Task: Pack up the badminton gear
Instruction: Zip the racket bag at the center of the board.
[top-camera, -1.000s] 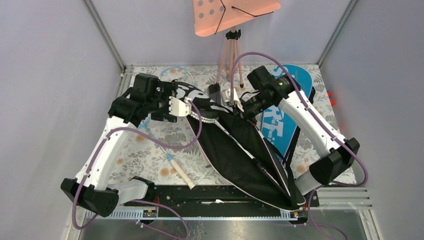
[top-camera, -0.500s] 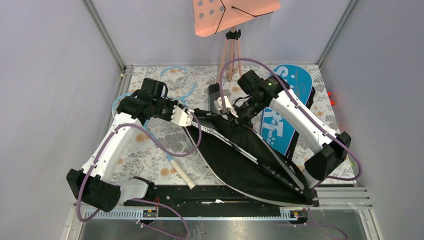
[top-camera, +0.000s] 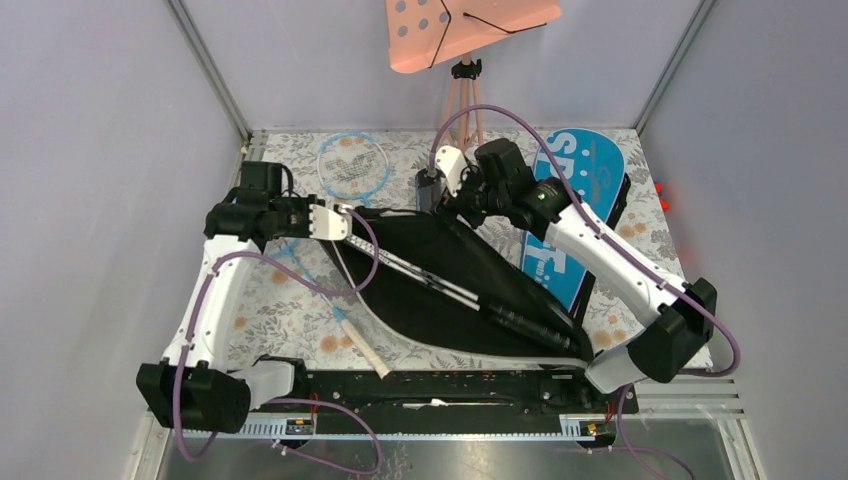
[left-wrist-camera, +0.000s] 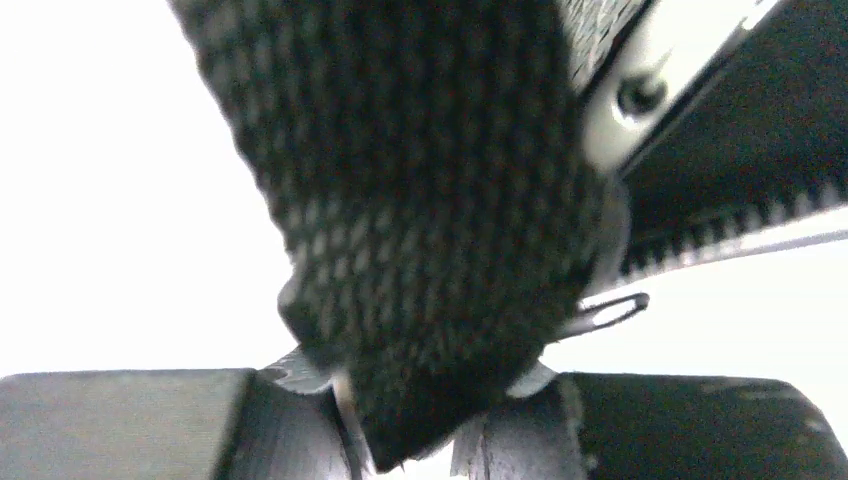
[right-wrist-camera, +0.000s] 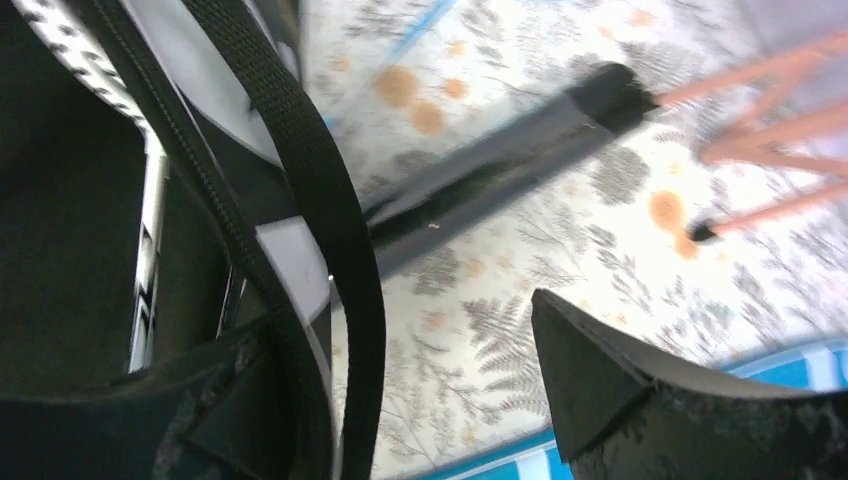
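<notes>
The black bag (top-camera: 450, 270) lies open in the middle of the floral mat, a racket (top-camera: 440, 285) resting inside it. My left gripper (top-camera: 335, 222) sits at the bag's left corner. In the left wrist view that gripper (left-wrist-camera: 415, 440) is shut on the bag's black webbing strap (left-wrist-camera: 420, 200). My right gripper (top-camera: 455, 178) hovers open at the bag's far end, beside the black tube (top-camera: 428, 188). From the right wrist, the open gripper (right-wrist-camera: 400, 330) holds nothing; the strap (right-wrist-camera: 330, 200) hangs by its left finger and the tube (right-wrist-camera: 500, 170) lies beyond. A racket with a light-blue hoop (top-camera: 352, 165) lies at the back left.
A blue SPORT bag (top-camera: 585, 170) lies under the right arm. A second racket's white handle (top-camera: 362, 348) points at the near rail. The pink perforated board (top-camera: 460, 25) stands on its tripod legs (right-wrist-camera: 770, 80) at the back. Grey walls close in on three sides.
My left gripper has shut on the bag's strap and pulled it left. My right gripper has opened, let go of the bag and drawn back toward the tube. The bag has sunk flatter.
</notes>
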